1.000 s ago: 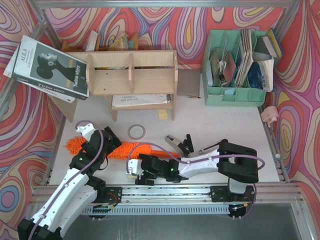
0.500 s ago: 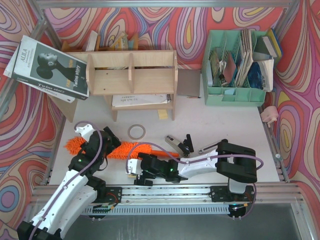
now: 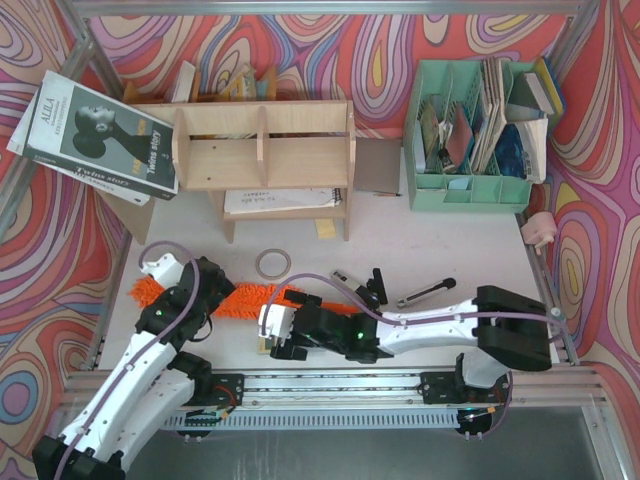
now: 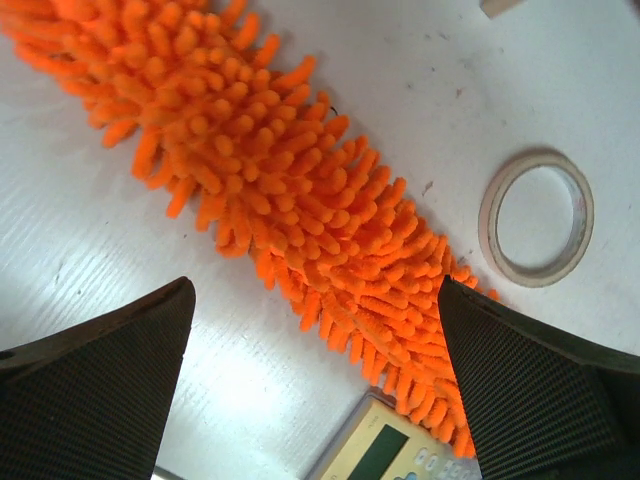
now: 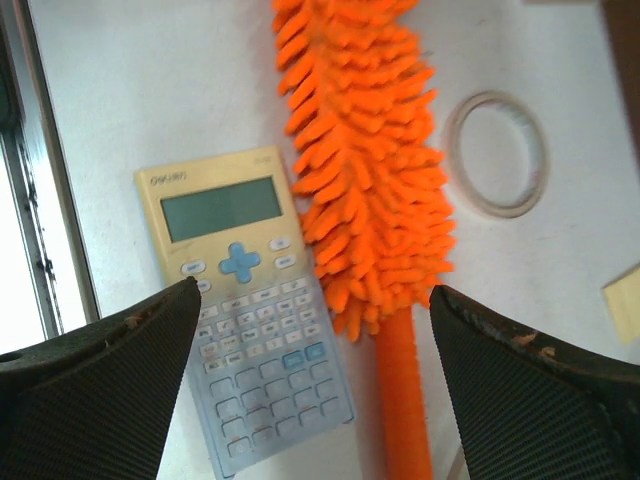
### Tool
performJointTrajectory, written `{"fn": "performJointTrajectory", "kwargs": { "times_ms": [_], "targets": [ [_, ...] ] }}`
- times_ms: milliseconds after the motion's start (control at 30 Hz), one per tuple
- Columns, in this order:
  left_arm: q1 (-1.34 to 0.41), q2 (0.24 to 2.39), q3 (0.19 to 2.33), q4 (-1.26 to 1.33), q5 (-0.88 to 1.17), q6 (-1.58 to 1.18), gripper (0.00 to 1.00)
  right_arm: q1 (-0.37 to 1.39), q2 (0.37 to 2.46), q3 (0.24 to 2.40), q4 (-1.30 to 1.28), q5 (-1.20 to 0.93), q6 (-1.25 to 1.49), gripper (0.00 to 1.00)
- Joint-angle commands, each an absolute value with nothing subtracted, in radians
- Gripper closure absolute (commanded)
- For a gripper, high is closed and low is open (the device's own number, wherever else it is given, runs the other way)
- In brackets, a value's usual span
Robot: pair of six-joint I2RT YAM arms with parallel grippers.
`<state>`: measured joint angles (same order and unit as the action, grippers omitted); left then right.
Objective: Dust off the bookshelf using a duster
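the duster [image 4: 290, 210] lies ungrasped on the table [image 3: 440, 250]; left gripper [image 4: 315, 290] and right gripper [image 5: 315, 288] hover, fingers apart (bookshelf [image 3: 262, 150] not yet dusted).

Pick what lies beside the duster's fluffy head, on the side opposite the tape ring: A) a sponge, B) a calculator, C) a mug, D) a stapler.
B: in the right wrist view a calculator lies alongside the duster head, with the tape ring on the other side.
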<state>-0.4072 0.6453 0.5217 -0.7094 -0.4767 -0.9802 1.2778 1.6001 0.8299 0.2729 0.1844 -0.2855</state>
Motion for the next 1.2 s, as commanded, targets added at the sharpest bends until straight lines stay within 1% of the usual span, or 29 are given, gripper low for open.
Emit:
{"fn": "performJointTrajectory", "kwargs": {
  "times_ms": [0,133,167,233,300,367,500,700,800,867,933,1067,1167],
  "targets": [
    [-0.402,0.664,0.575,-0.875,-0.543,-1.172,0.02,1.282,1.535,0.804,0.299,0.252,-0.303,0.14],
    [-0.401,0.650,0.547,-0.859,-0.520,-1.274,0.02,1.282,1.494,0.765,0.340,0.282,-0.289,0.14],
    [-0.401,0.653,0.537,-0.847,-0.518,-1.297,0.04,1.281,1.485,0.755,0.351,0.294,-0.286,0.14],
    [-0.401,0.673,0.526,-0.838,-0.511,-1.350,0.14,1.282,1.469,0.740,0.377,0.315,-0.282,0.14],
    [-0.402,0.702,0.526,-0.828,-0.503,-1.402,0.19,1.281,1.463,0.727,0.402,0.335,-0.284,0.14],
    [-0.401,0.736,0.484,-0.806,-0.492,-1.434,0.20,1.282,1.467,0.719,0.430,0.375,-0.282,0.14],
    [-0.396,0.821,0.479,-0.764,-0.483,-1.452,0.18,1.281,1.475,0.703,0.462,0.446,-0.277,0.14],
    [-0.391,0.935,0.482,-0.663,-0.447,-1.455,0.18,1.251,1.432,0.664,0.501,0.417,-0.274,0.13],
    [-0.390,0.997,0.495,-0.656,-0.442,-1.470,0.24,1.246,1.405,0.659,0.491,0.398,-0.266,0.13],
    [-0.389,1.023,0.489,-0.639,-0.439,-1.491,0.25,1.245,1.385,0.635,0.504,0.384,-0.264,0.13],
    [-0.390,1.033,0.471,-0.589,-0.428,-1.506,0.25,1.239,1.371,0.618,0.511,0.375,-0.265,0.13],
    [-0.390,1.058,0.463,-0.529,-0.431,-1.534,0.21,1.227,1.360,0.598,0.513,0.368,-0.262,0.13],
    [-0.389,1.092,0.475,-0.513,-0.432,-1.542,0.21,1.217,1.352,0.581,0.531,0.359,-0.262,0.13]
  ]
}}
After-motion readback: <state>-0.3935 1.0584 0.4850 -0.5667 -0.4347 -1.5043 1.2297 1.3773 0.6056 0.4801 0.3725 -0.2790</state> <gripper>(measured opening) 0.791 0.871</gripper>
